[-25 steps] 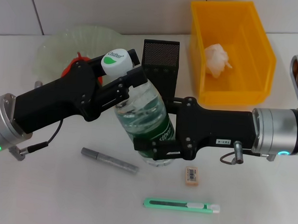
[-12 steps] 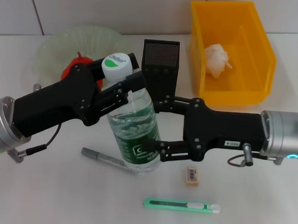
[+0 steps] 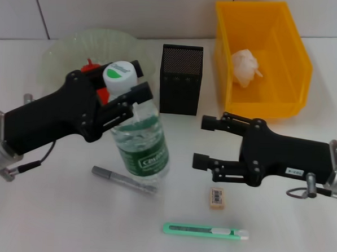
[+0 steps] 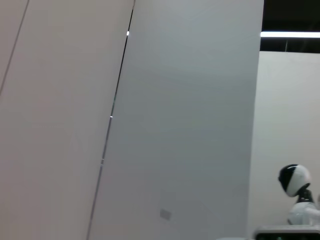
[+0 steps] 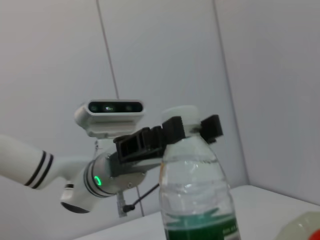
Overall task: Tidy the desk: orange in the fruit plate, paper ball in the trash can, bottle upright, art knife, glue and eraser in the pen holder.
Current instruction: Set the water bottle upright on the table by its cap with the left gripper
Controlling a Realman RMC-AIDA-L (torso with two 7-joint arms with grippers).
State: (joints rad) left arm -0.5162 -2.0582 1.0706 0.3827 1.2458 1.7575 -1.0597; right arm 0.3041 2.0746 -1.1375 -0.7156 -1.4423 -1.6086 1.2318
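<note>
Bottle (image 3: 138, 141) is held in the air above the tabletop (image 3: 51, 216), in front of the pen holder (image 3: 181, 79), with my left gripper (image 3: 127, 87) clamped around its neck under the white cap. My right gripper (image 3: 204, 142) hangs spread wide, clear of it, above the eraser (image 3: 217, 197).

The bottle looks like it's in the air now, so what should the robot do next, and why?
Probably set the bottle down, then open the left hand and lift it away: the bottle hangs above the desk, gripped at its neck, and the right hand is open, apart from it.
</note>
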